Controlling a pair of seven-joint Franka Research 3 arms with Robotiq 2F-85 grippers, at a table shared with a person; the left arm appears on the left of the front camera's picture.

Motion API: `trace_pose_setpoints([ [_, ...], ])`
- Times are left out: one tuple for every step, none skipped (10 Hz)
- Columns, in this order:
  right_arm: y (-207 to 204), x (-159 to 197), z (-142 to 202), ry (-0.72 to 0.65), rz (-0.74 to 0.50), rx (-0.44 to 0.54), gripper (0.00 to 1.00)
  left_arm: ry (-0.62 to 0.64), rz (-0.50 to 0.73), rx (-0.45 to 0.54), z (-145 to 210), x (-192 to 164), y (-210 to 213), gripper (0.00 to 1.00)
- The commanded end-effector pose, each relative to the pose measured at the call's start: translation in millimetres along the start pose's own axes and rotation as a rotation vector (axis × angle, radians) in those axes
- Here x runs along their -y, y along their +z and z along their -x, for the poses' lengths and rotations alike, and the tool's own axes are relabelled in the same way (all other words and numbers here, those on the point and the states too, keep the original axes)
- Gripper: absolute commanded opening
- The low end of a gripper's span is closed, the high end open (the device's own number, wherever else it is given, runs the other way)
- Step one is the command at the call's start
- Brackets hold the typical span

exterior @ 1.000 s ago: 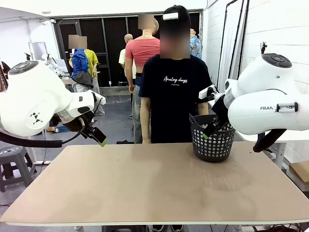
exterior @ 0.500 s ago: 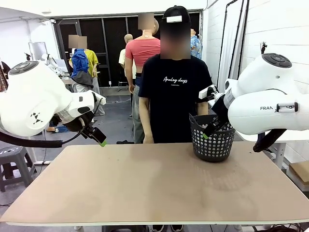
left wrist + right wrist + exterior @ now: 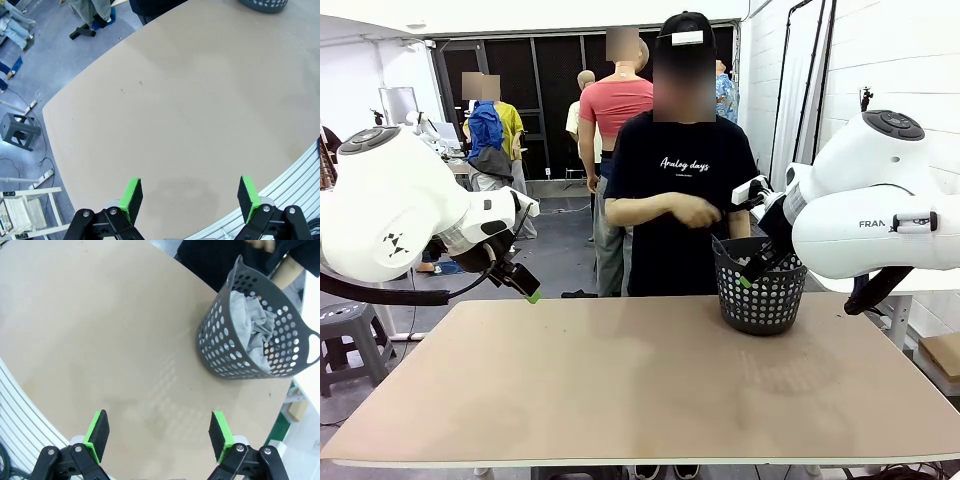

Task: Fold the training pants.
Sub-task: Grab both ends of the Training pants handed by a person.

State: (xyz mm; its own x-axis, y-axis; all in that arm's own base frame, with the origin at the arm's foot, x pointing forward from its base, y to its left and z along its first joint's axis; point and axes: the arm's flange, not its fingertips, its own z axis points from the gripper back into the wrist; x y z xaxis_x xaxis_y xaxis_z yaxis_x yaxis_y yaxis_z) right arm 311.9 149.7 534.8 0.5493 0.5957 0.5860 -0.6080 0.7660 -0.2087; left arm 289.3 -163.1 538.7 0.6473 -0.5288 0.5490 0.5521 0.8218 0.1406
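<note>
**Front view.** The left gripper [image 3: 527,287] is held above the far-left edge of the table [image 3: 620,390]. The right gripper [image 3: 752,272] is held in front of the basket [image 3: 765,305], which stands at the table's far right. The spread of either gripper's fingers cannot be judged from this angle. A person stands at the far side with one hand [image 3: 695,212] raised at chest height, near the basket rim. The basket's contents are hard to make out here.

**Left wrist view.** The left gripper [image 3: 190,192] is seen with its fingers spread wide and nothing between them. Bare table lies below. The basket [image 3: 265,4] is cut off by the top edge.

**Right wrist view.** The right gripper [image 3: 160,432] is likewise spread wide and empty, well apart from the basket [image 3: 220,340]. The pants [image 3: 252,322] are found bunched inside the basket. Waistband and legs cannot be told apart, and the lower folds are hidden by the perforated wall.

**Handling.** The fabric is judged soft, light and limp, so sagging and tangling are to be expected. A pinch on the uppermost fold is advised for lifting out, and the waistband is to be taken once the pants are spread.
</note>
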Motion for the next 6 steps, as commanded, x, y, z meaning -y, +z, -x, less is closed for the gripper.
trace_pose_setpoints([
  [-0.3, 0.7, -0.7, -0.003, 0.007, 0.006, 1.00, -0.012, 0.002, 0.005, -0.1, -0.7, -1.7, 1.00],
  [-0.3, 0.7, -0.7, -0.003, 0.007, 0.006, 1.00, -0.012, 0.002, 0.005, -0.1, -0.7, -1.7, 1.00],
  [-0.3, 0.7, -0.7, -0.003, 0.007, 0.006, 1.00, -0.012, 0.002, 0.005, -0.1, -0.7, -1.7, 1.00],
  [-0.3, 0.7, -0.7, -0.003, 0.007, 0.006, 1.00, -0.012, 0.002, 0.005, -0.1, -0.7, -1.7, 1.00],
  [-0.3, 0.7, -0.7, -0.003, 0.007, 0.006, 1.00, -0.012, 0.002, 0.005, -0.1, -0.7, -1.7, 1.00],
  [-0.3, 0.7, -0.7, -0.003, 0.007, 0.006, 1.00, -0.012, 0.002, 0.005, -0.1, -0.7, -1.7, 1.00],
])
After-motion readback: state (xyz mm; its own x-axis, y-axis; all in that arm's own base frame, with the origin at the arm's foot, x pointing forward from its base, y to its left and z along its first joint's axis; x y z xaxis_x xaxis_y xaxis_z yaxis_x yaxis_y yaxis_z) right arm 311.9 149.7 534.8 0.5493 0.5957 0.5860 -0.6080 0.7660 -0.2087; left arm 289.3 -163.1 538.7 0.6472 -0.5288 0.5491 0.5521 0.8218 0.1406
